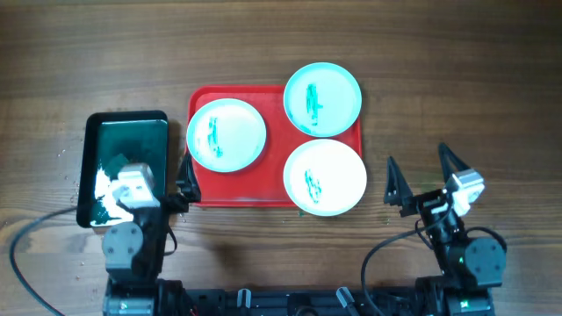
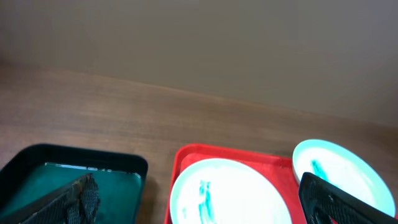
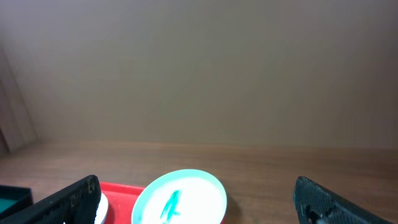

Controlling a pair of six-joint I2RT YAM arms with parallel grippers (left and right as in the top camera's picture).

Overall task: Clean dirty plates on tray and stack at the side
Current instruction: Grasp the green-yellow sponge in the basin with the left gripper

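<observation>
**Step in hand (judgement):** the approach is only beginning, and no plate is being gripped or wiped.

**Pincers**
- The left pincer [image 2: 198, 180] is standing wide and holding nothing. One finger is hanging over the black tray [image 1: 88, 145] of green liquid, the other toward the 9 o'clock edge of the red tray [image 1: 274, 180].
- The right pincer [image 1: 417, 156] is likewise gaping wide and empty. It is hovering above bare tabletop [image 1: 439, 53] at about 4 o'clock of the red tray, apart from it.
- No wiping tool is showing in either pincer.

**Location of the work:** all three plates are lying flat on the red tray.
- The first plate [image 1: 226, 134] is sitting at 9 o'clock, its rim lapping slightly past the tray edge.
- The second plate [image 1: 322, 98] is sitting at 1 o'clock, overhanging the far corner.
- The third plate [image 1: 325, 176] is sitting at 5 o'clock, overhanging the 6 o'clock edge.

**Recommended handling (judgement)**
- The third plate is lying nearest the right pincer, and its overhang is leaving room for a finger beneath the rim.
- The rim should be pinched, not the centre, and the plate kept level while it is wiped.
- The stack should go on open tabletop at 3 o'clock.

**Condition of plates:** each is round and shallow, with a pale turquoise rim and a whitish centre. Each is carrying a dark green smear near the middle, so none is passing as clean.
</observation>
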